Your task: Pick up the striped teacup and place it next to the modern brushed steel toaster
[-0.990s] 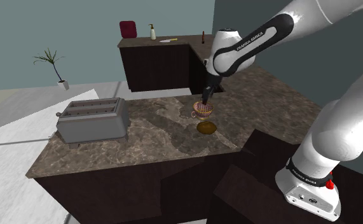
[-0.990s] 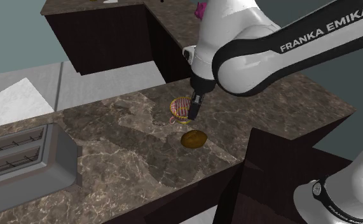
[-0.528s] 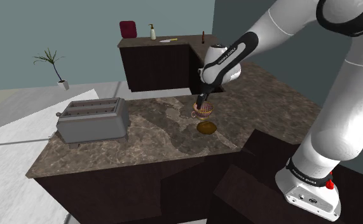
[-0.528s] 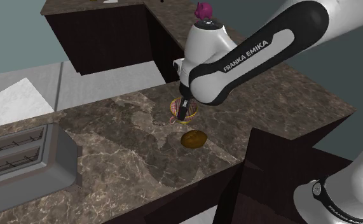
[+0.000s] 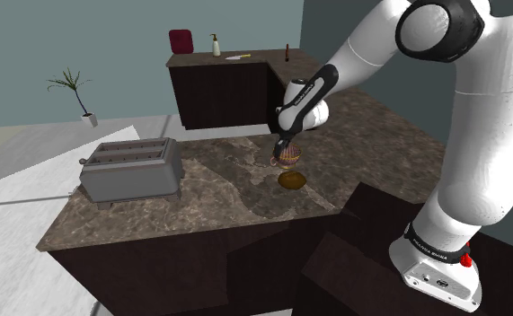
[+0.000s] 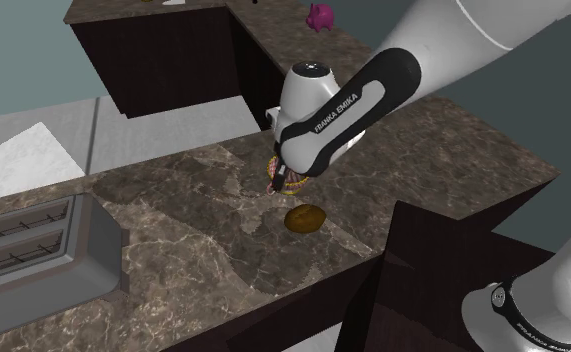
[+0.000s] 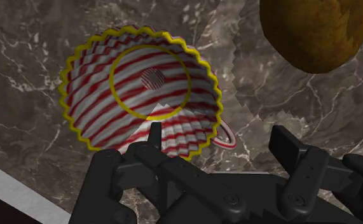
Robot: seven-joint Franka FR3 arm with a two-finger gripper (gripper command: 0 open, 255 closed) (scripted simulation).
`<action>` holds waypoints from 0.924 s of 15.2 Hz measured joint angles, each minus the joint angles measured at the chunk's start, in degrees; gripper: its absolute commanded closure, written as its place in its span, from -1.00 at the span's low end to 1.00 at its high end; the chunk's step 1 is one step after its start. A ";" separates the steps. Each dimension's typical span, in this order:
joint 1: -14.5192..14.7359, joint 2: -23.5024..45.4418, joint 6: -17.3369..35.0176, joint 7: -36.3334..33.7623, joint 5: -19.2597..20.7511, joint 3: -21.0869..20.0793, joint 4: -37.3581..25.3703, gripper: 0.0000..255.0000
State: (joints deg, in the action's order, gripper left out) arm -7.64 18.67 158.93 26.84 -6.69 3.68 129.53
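Over the last second my arm [image 5: 479, 162] has reared higher and brought my pincer [image 5: 287, 148] down over the cup. On the marbled counter [image 5: 200, 211] the toaster [image 5: 130, 171] waits. The striped teacup [image 7: 142, 95] stands well apart from it, toward the shoulder view's right, and a brown lump [image 7: 313, 28] lies likewise far from it. My fingers [image 7: 294, 153] are spread across the rim, clasping nothing. I judge the squeeze, lift and carry are all left.

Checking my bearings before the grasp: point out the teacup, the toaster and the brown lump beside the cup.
teacup [image 7: 142, 95], wrist view, on its striped inside.
toaster [image 5: 128, 178], shoulder view, on its long grey side.
brown lump [image 6: 304, 218], second exterior view, on its top.
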 measured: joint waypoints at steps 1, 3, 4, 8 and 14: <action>-0.08 0.99 0.51 0.12 -0.16 -0.13 -0.48 -1.00; -0.16 2.75 1.46 0.22 -0.42 -0.37 -1.29 -1.00; -0.16 3.77 2.17 0.23 -0.57 -0.52 -1.63 -1.00; -0.38 4.78 2.93 0.50 -0.78 -0.71 -1.88 -1.00; -0.39 4.84 2.98 0.52 -0.80 -0.72 -1.90 1.00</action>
State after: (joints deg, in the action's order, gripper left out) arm -8.03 23.51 161.91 27.35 -7.48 2.95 127.63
